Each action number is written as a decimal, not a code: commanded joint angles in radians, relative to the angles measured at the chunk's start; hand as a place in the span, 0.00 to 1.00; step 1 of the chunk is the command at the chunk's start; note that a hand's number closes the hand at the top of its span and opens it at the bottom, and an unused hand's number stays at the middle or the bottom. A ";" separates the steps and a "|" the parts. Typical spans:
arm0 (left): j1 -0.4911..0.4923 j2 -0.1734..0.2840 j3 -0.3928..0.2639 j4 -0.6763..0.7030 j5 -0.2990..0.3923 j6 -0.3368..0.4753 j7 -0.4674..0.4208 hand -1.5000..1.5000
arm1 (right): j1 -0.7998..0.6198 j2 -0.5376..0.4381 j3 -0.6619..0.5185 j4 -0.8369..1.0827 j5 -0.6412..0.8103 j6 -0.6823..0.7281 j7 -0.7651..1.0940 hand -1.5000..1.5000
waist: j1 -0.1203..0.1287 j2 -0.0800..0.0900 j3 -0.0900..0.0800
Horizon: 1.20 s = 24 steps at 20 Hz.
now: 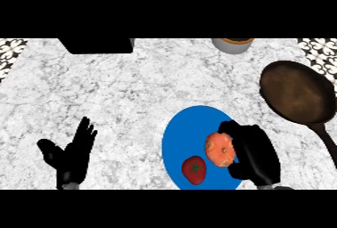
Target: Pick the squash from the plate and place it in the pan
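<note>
An orange squash [219,148] lies on the blue plate [187,133] at the lower middle of the head view, with a red tomato [194,169] just below and left of it. My right hand [253,153] is over the plate's right side, its fingers curled around the squash's right edge. The dark brown pan [296,95] sits at the right, its handle running down toward the lower right. My left hand [71,153] rests open at the lower left, fingers up.
A black box-like object [95,45] stands at the back left edge of the marble counter [118,98]. A grey cup [233,45] with an orange inside stands at the back, right of centre.
</note>
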<state>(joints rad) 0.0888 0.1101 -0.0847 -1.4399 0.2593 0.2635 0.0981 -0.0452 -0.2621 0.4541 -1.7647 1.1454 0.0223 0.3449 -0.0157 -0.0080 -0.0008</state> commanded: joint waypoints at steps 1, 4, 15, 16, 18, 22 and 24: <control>0.041 -0.006 -0.011 -0.012 0.000 -0.010 -0.006 0.50 | 0.031 -0.011 -0.034 -0.214 0.056 -0.049 0.069 1.00 | -0.002 0.000 0.000; 0.016 0.017 0.014 -0.017 0.012 -0.026 0.007 0.50 | 0.062 0.015 -0.051 -0.350 0.048 0.000 0.135 1.00 | 0.006 0.004 0.000; 0.024 -0.023 -0.009 -0.078 -0.028 0.008 0.068 0.50 | -0.100 0.027 -0.393 -0.206 -0.200 0.063 0.054 1.00 | 0.019 0.007 0.001; -0.009 -0.027 0.028 0.074 -0.015 -0.048 -0.059 0.50 | -0.101 0.011 -0.443 -0.111 -0.242 -0.002 -0.029 1.00 | 0.018 0.010 0.001; 0.007 0.014 0.038 -0.021 -0.009 -0.047 0.015 0.50 | -0.171 0.001 -0.487 0.016 -0.236 -0.037 -0.070 1.00 | 0.023 0.010 0.001; -0.032 -0.018 0.024 0.000 -0.035 -0.004 0.035 0.50 | -0.280 -0.069 -0.592 0.204 -0.240 -0.108 -0.163 1.00 | 0.024 0.011 0.001; -0.026 0.002 0.031 -0.020 -0.025 -0.022 0.056 0.50 | -0.301 -0.080 -0.621 0.366 -0.224 -0.194 -0.238 1.00 | 0.031 0.013 0.002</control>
<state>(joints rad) 0.0778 0.1033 -0.0601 -1.4545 0.2386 0.2343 0.1236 -0.2823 -0.3055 -0.0893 -1.6177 0.9231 -0.0690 0.2184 0.0089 0.0022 0.0006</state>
